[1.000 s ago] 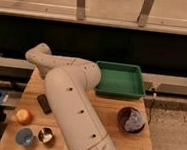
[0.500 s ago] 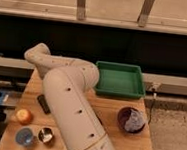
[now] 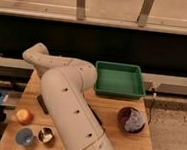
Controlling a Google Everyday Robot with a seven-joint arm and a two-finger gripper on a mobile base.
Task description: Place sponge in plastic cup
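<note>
Nearest us, at the front left corner of the light wooden table (image 3: 122,145), stands the small round light-blue plastic cup (image 3: 24,136). It is upright, with a shiny silver metal cup (image 3: 45,135) just beside it on its right. A little farther back sits a round orange fruit (image 3: 23,116). Beyond that, a flat black rectangular bar (image 3: 42,104) lies partly tucked behind the robot's thick cream-coloured arm (image 3: 68,107). The arm fills the middle of the table, rising to an elbow at the far left and folding back toward the right. Right of it we see a dark round bowl (image 3: 131,118), and at the far edge a green rectangular plastic tray (image 3: 119,79).

We cannot see the gripper. It lies somewhere behind the arm's bulk, so we cannot tell how its jaws stand or whether they hold anything. The small light-blue sponge is hidden too, so we cannot give its direction from the gripper or its long axis. We judge that the carry must end left of the arm, at the near corner where the cup stands.
</note>
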